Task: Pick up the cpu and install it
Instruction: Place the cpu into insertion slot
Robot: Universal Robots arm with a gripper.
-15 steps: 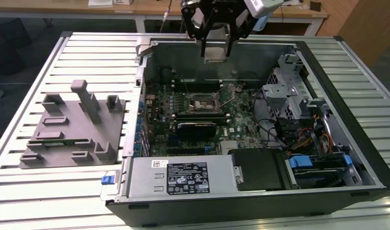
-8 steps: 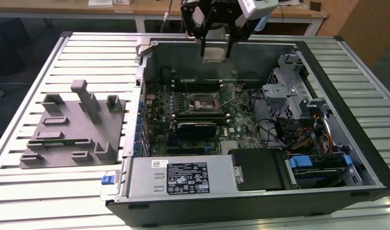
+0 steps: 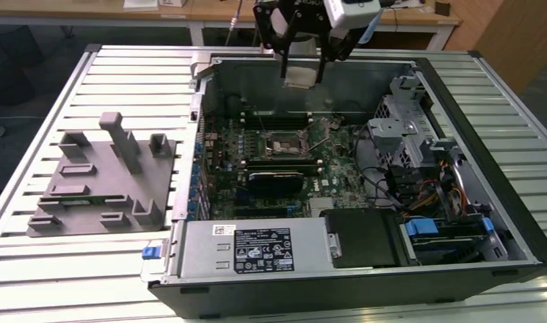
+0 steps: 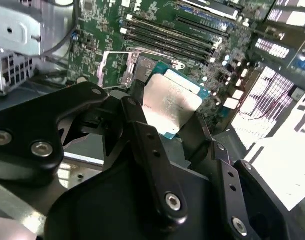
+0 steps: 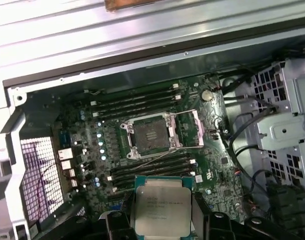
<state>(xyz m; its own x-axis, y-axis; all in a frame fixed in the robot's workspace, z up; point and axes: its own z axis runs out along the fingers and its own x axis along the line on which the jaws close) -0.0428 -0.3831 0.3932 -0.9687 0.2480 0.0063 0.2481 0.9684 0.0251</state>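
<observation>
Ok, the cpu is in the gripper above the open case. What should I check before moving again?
1. Small, flat, silvery square cpu clamped by its edges in the black gripper: ok.
2. Dark square metal-framed socket on the green motherboard is empty: ok.
3. Socket's metal load frame swung open: ok.
4. Cpu centred over the socket: not ok. In the first wrist view it sits off to one side, well above the board.
5. Cpu corner orientation matches the socket: cannot tell.
</observation>
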